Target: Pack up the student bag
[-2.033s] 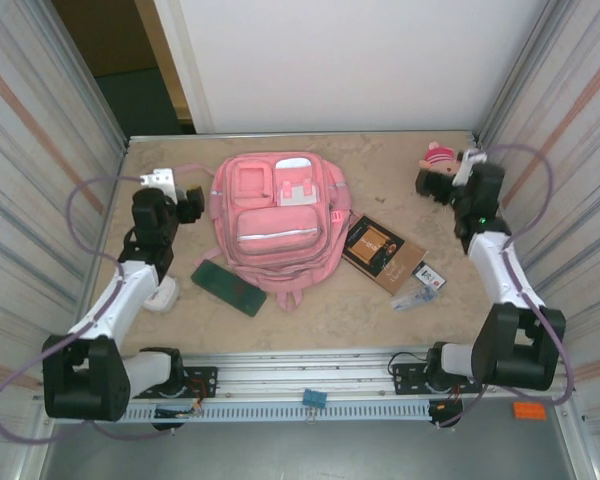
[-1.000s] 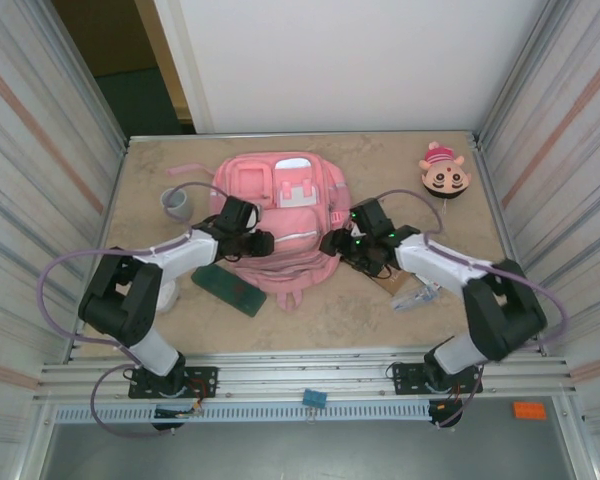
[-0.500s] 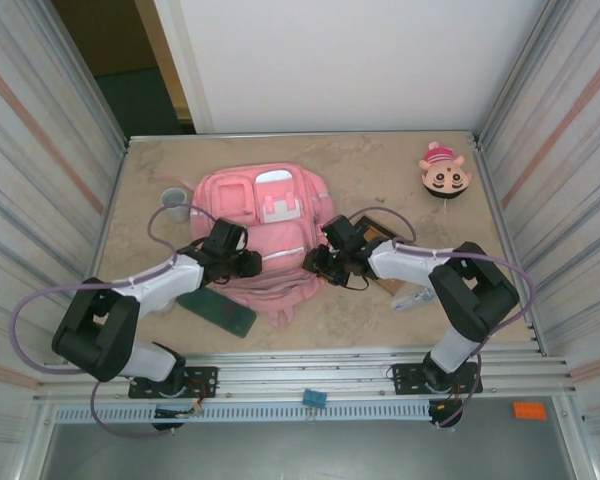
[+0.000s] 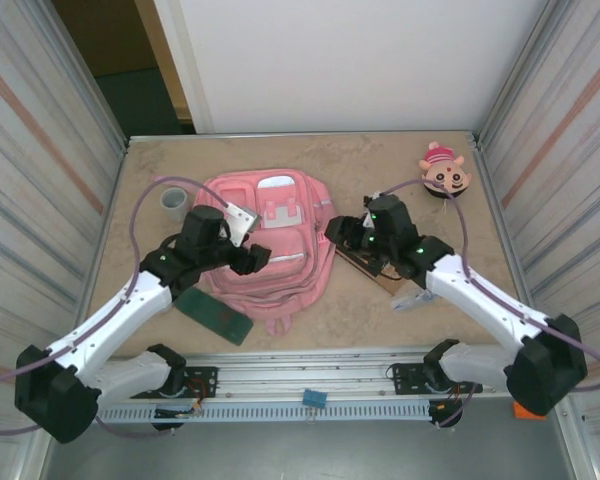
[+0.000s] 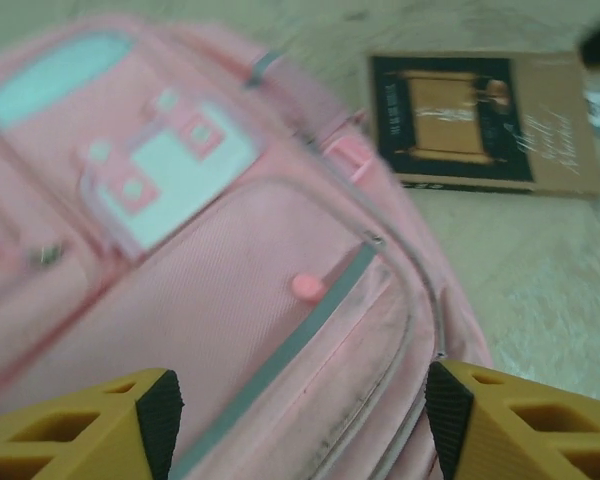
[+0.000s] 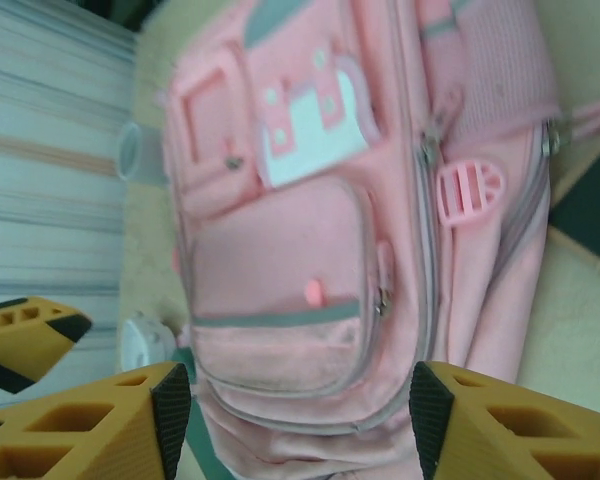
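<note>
The student bag [image 4: 270,240] is a big pink backpack lying flat in the middle of the table, front pockets up. My left gripper [image 4: 250,258] hovers over its lower left part, jaws open. In the left wrist view the bag's front pocket with its pale stripe [image 5: 280,340] lies below the open left gripper [image 5: 302,425], nothing between the pads. My right gripper [image 4: 340,232] is at the bag's right edge, also open. From the right wrist the whole bag front [image 6: 310,250] shows beyond the open right gripper [image 6: 300,405].
A brown and black book [image 4: 378,268] lies right of the bag, partly under the right arm. A dark green case [image 4: 212,315] lies at the bag's lower left. A grey cup [image 4: 173,203] stands at the left, a round plush [image 4: 445,175] at the far right, a small packet [image 4: 412,298] near the book.
Both grippers, earlier out to either side of the bag, have closed somewhat and moved in to it, the right one going left. The bag has slid left and nearer since a second ago.
</note>
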You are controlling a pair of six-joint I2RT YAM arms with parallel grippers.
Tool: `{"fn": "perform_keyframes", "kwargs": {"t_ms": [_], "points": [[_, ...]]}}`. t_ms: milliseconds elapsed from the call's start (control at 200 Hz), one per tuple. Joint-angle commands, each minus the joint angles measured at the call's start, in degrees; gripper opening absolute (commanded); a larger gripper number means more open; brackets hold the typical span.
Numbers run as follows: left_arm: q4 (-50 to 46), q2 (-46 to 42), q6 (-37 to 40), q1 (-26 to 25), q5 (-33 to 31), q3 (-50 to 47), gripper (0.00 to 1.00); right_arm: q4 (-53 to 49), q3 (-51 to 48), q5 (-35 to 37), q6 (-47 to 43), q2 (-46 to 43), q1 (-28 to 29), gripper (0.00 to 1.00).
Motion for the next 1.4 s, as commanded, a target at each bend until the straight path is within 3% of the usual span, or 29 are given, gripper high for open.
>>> {"fn": "perform_keyframes", "kwargs": {"t_ms": [0, 220, 361, 511, 867, 952, 992, 1042, 1092, 1148, 1183, 1303, 1398], "points": [[0.2, 1.0, 23.2, -0.9, 9.0, -1.9, 0.71, -1.9, -0.6, 1.7, -8.0, -3.0, -0.2, 0.61], [0.3, 11.9, 34.9, -2.5, 6.1, 0.5, 0.73, 3.2, -5.7, 3.8, -8.4, -7.3, 0.7, 0.63], [1.7, 16.5, 39.1, -2.7, 7.7, 0.8, 0.82, 6.1, -7.9, 4.0, -7.9, -8.1, 1.5, 0.63], [5.0, 20.2, 39.6, -2.7, 4.4, 1.0, 0.91, 6.7, -7.5, 3.5, -10.2, -8.1, 1.7, 0.63], [6.6, 24.0, 42.2, -3.4, 0.6, -0.2, 0.89, 7.0, -6.8, 3.2, -12.7, -7.0, 1.6, 0.63], [9.7, 25.0, 41.6, -3.9, -3.3, -1.7, 0.79, 7.4, -7.3, 3.2, -13.0, -6.9, 1.5, 0.64], [10.8, 25.4, 41.6, -4.4, -5.1, -2.3, 0.7, 7.3, -7.3, 3.3, -13.2, -6.7, 1.5, 0.64], [13.1, 25.4, 41.2, -5.0, -7.2, -3.2, 0.55, 7.2, -7.5, 3.4, -13.4, -6.6, 1.3, 0.65], [13.1, 24.5, 41.2, -5.2, -6.9, -3.0, 0.34, 7.0, -7.4, 3.8, -14.4, -6.5, 1.3, 0.67], [9.7, 22.4, 39.6, -5.0, -4.5, -0.9, 0.09, 6.8, -7.2, 4.1, -17.7, -6.4, 1.3, 0.68], [7.1, 21.0, 39.3, -4.0, -0.8, 0.7, 0.0, 6.3, -7.0, 4.3, -20.3, -6.4, 0.9, 0.69], [1.7, 16.4, 39.0, 0.3, 12.7, 5.2, 0.0, 4.4, -5.9, 0.8, -29.3, -4.7, -3.4, 0.69], [0.6, 13.6, 40.9, 2.2, 18.6, 6.7, 0.0, 4.1, -5.2, -9.8, -35.8, -1.4, -10.5, 0.66]]}}
